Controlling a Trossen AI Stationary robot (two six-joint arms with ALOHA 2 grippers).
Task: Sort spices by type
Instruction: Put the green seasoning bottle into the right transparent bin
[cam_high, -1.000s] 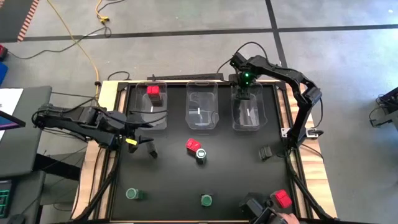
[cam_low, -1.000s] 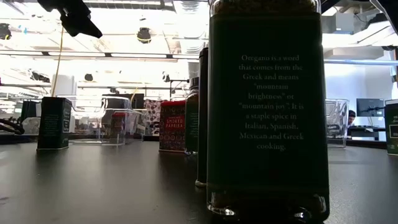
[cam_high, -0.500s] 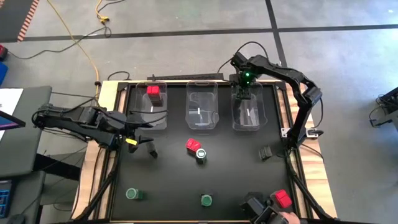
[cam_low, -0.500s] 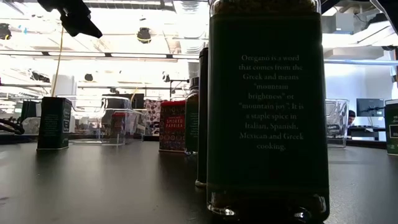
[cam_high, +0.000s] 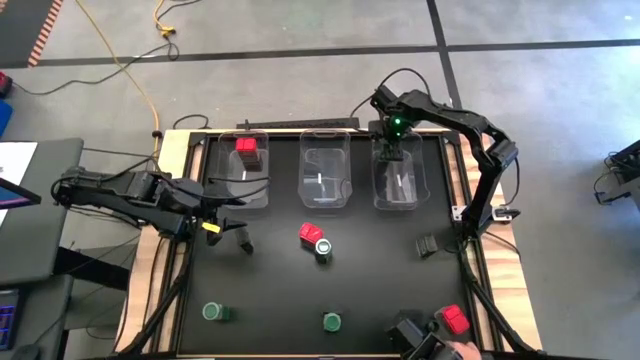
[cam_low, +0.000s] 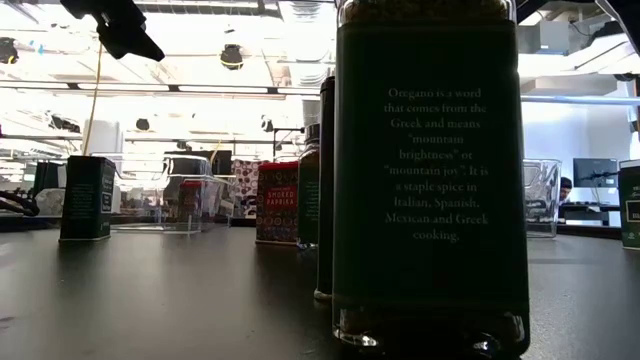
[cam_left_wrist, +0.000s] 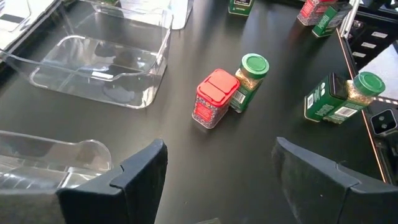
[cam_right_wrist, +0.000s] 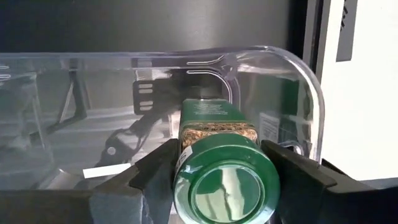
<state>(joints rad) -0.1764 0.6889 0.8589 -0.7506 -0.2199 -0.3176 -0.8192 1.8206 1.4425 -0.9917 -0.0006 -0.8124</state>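
My right gripper (cam_high: 397, 150) hangs over the far end of the right clear bin (cam_high: 398, 190), shut on a green-lidded jar (cam_right_wrist: 224, 180). My left gripper (cam_left_wrist: 217, 180) stands open above the table's left part, holding nothing. Ahead of it a red-topped block (cam_left_wrist: 214, 96) and a green-lidded jar (cam_left_wrist: 249, 81) stand side by side at the table's middle. One red-topped block (cam_high: 247, 152) sits in the left bin (cam_high: 240, 185). A dark container (cam_high: 427, 245) stands toward the right. Two green-lidded jars (cam_high: 213, 312) (cam_high: 332, 322) stand near the front edge. My right gripper pinches the jar's top end between its two fingers, one on either side of the green lid (cam_right_wrist: 186, 183). The fingers point down from above. The jar is upright inside the bin's far end; whether its bottom rests on the bin's floor I cannot tell.
The middle bin (cam_high: 325, 180) stands between the other two at the far side. A red-topped block (cam_high: 455, 320) is at the front right corner. In the low view an oregano jar (cam_low: 430, 180) fills the foreground.
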